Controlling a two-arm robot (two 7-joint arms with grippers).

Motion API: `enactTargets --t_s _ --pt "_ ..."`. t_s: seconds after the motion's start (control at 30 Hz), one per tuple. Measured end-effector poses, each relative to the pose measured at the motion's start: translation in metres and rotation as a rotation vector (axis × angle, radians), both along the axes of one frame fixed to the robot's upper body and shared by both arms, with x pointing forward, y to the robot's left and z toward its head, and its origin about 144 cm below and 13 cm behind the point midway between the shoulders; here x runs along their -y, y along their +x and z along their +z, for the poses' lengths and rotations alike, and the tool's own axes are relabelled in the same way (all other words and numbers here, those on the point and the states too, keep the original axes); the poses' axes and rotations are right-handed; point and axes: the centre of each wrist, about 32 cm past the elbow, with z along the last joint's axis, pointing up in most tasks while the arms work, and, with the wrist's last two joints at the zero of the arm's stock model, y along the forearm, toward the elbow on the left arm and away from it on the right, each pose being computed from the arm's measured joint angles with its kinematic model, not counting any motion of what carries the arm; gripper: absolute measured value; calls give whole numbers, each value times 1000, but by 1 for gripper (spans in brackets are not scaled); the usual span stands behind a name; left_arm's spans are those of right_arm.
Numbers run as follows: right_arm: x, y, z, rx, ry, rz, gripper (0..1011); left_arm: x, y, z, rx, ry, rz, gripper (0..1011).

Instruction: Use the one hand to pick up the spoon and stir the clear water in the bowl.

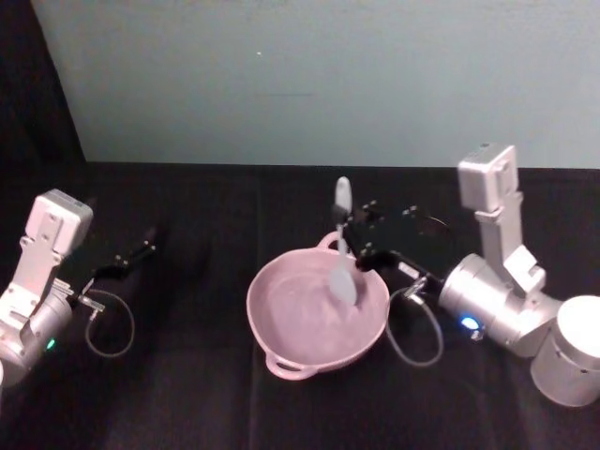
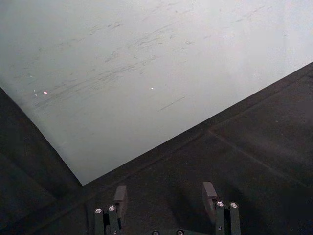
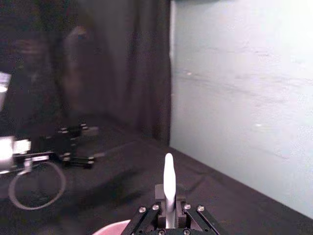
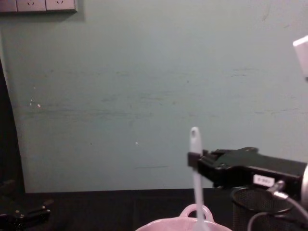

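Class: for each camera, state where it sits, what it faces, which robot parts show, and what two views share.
Head: above, looking down at the table, bowl, left gripper and right gripper.
Chest: low, facing the wall; right gripper holds the spoon.
Left wrist: faces wall past open left gripper.
Right wrist: looks along right gripper, shut on spoon.
Shared: head and chest show spoon over bowl.

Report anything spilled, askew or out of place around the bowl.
Nothing stands out. The right hand grips the spoon near upright, blade down in the pink bowl, no spill on the black table. The left hand is open, far left.
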Motion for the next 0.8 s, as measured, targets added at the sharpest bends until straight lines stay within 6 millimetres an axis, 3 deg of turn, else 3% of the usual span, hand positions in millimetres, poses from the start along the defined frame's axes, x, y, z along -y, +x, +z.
enactTargets --t_s 0.37,0.8 --pt "-37 2 -4 -13 20 99 118 0 0 0 0 0 0 1005" --pt "-42 15 -6 -9 71 86 118 0 0 0 0 0 0 1005"
